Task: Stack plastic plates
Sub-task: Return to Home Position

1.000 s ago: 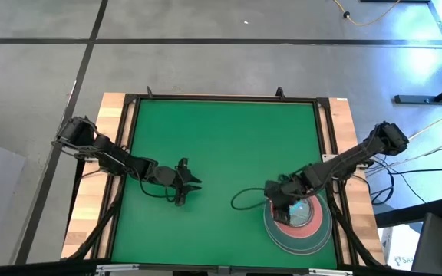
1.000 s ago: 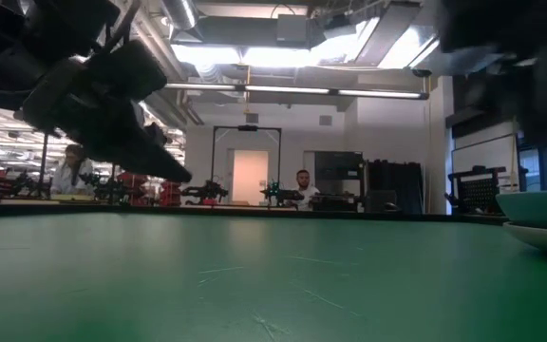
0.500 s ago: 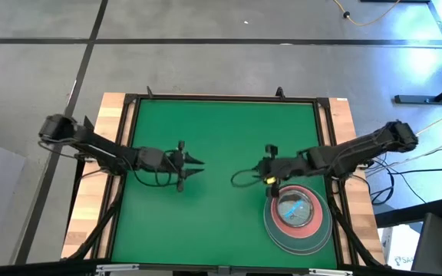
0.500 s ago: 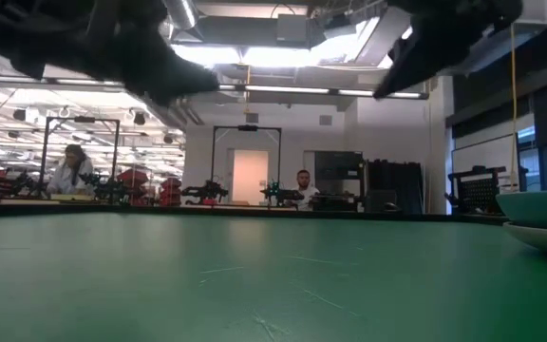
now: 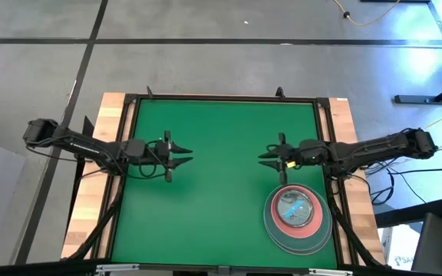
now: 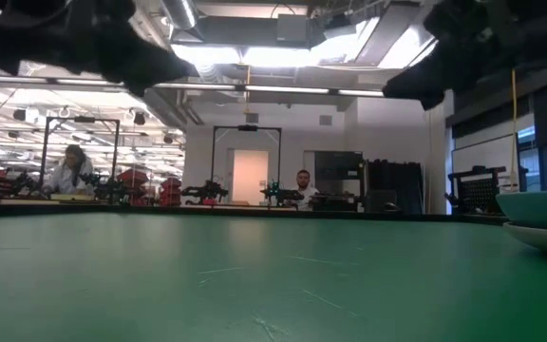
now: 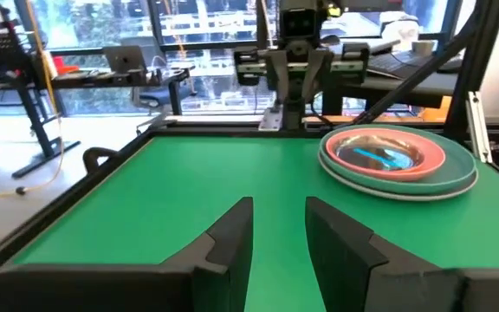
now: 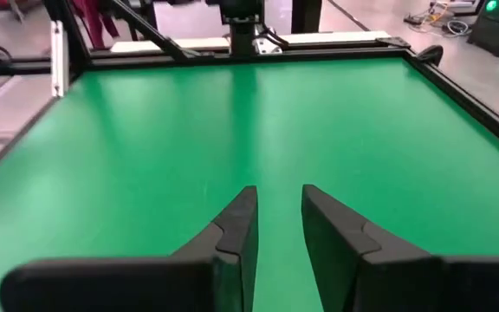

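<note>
The plastic plates sit in one stack (image 5: 296,218) at the table's near right: a large grey disc at the bottom, a pale-teal one, a pink one, then small translucent ones with blue showing on top. The left wrist view shows the same stack (image 7: 398,161), and its rim shows at the low view's right edge (image 6: 542,216). My left gripper (image 5: 181,156) hovers open over the table's left middle, pointing right. My right gripper (image 5: 270,159) hovers open at the right middle, just beyond the stack's far side, pointing left. Both pairs of fingers are empty (image 7: 279,227) (image 8: 277,218).
Bare green mat (image 5: 221,130) spreads between the two grippers and across the far half. A black frame (image 5: 222,98) and wooden side boards (image 5: 112,115) border it. A cable loop (image 5: 156,150) hangs by the left wrist. People sit at benches in the room beyond (image 6: 302,182).
My right gripper has left the top of the plate stack, risen and moved toward the far edge, turning level to face left. My left gripper has risen and shifted toward the far edge, levelling out to face right. The stack has stayed in place.
</note>
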